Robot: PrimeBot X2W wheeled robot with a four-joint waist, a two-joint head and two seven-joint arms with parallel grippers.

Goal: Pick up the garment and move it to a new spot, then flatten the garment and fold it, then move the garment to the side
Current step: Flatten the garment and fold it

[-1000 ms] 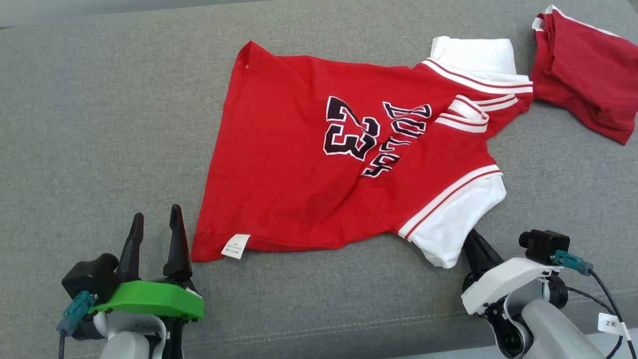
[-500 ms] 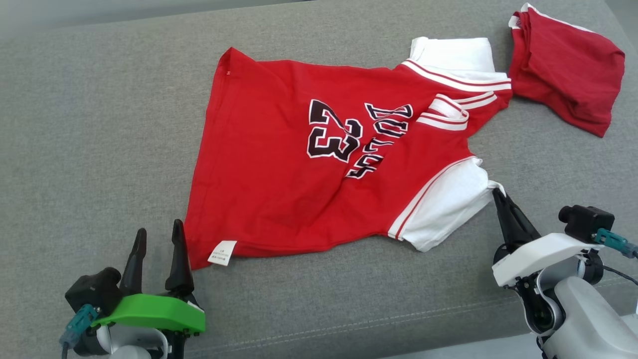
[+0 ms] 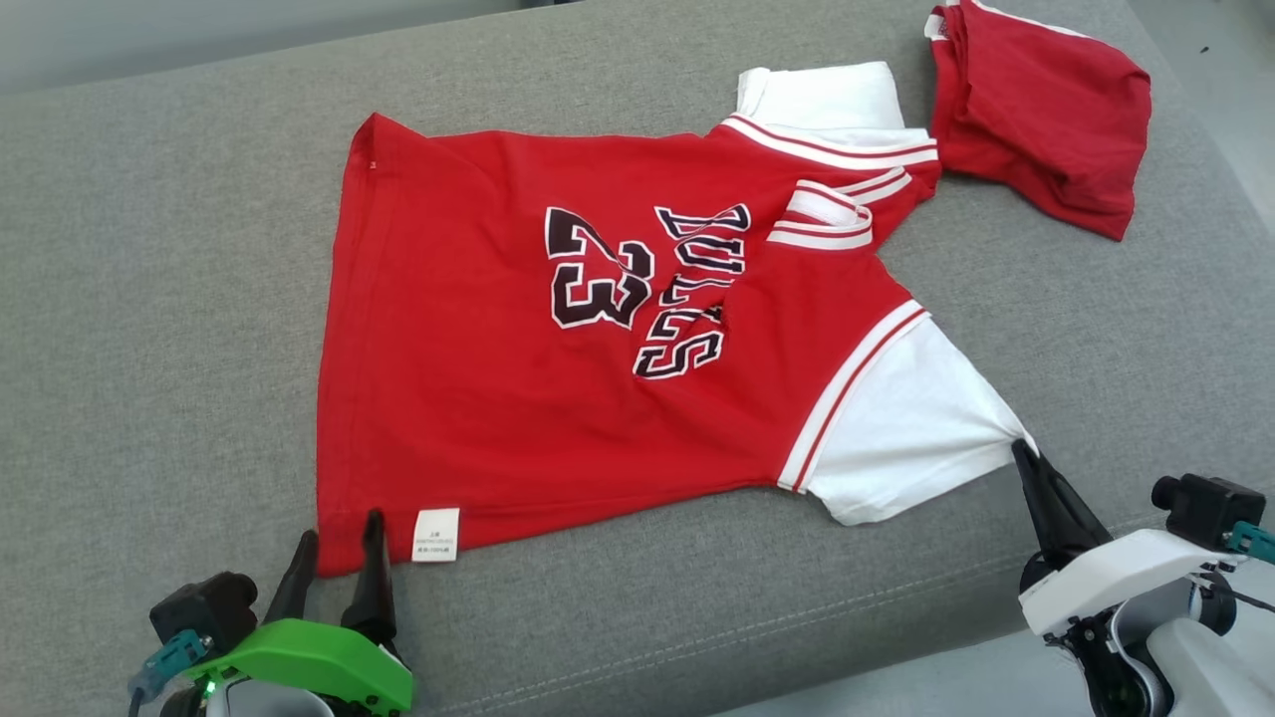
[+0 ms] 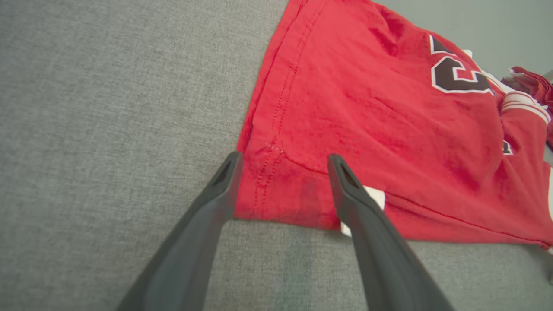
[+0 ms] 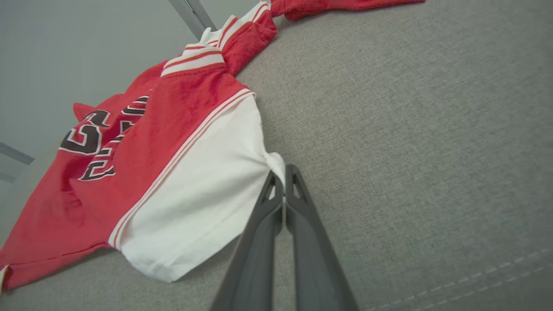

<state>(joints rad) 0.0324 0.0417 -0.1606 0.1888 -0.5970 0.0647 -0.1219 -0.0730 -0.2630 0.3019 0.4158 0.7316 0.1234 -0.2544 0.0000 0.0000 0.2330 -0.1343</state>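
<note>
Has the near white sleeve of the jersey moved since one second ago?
Yes. Measured against the folded red garment, the white sleeve has spread out to the right, its corner pinched by the right gripper.

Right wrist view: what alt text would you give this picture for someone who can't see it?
The right gripper, shut, pinches the corner of the white sleeve of a red jersey with black lettering, which lies on grey upholstery. Another red garment lies at the top edge.
</note>
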